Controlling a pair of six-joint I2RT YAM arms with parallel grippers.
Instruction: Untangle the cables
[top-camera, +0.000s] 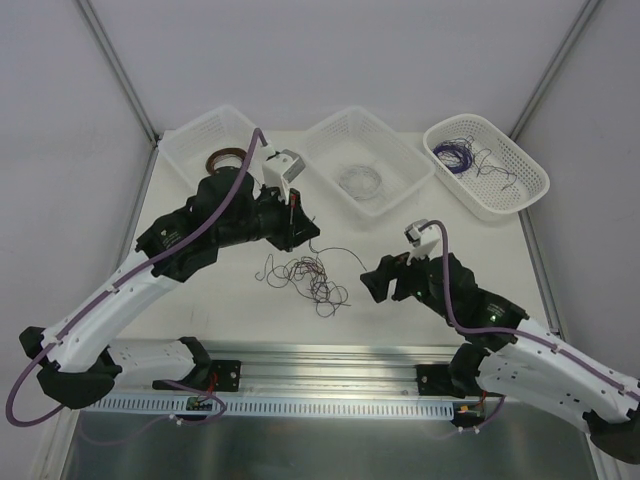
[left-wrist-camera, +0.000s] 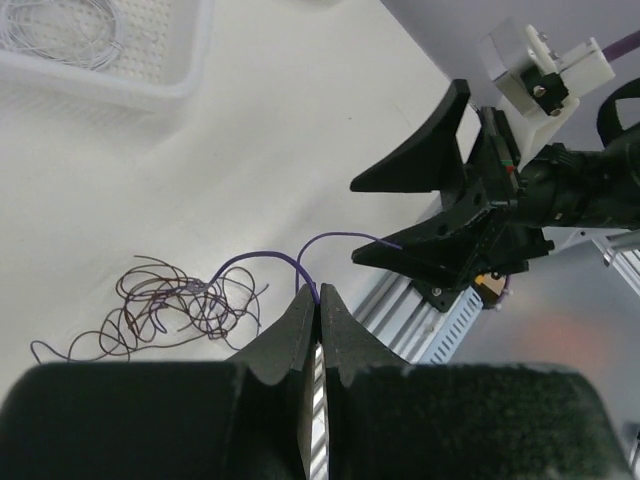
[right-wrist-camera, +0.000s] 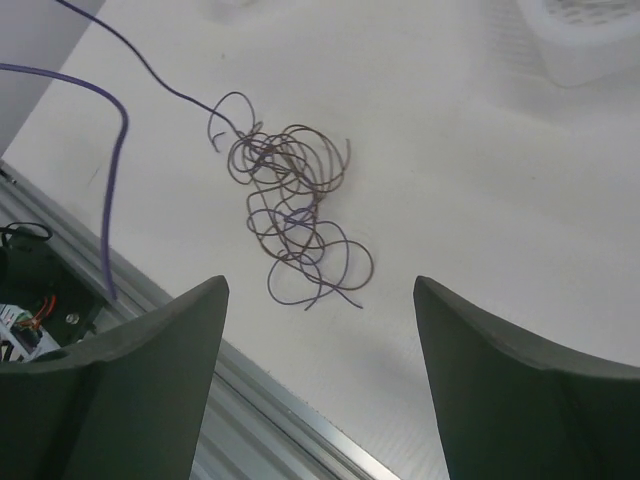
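Grips thin purple strand (left-wrist-camera: 340, 236) of the tangled purple-and-brown cables (right-wrist-camera: 295, 215) in fully closed left claw (left-wrist-camera: 316, 302); holds right claw (right-wrist-camera: 318, 292) wide open, empty, above tangle beside white table (right-wrist-camera: 500, 200) near edge.

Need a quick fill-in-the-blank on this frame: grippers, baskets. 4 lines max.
1. The left gripper is ___ on a purple strand of the cables.
2. The right gripper is ___, with nothing between its fingers.
3. Along the table's far edge stand ___ white baskets.
4. The brown ring coil lies in the ___ basket of that row.

Missing words: shut; open; three; left
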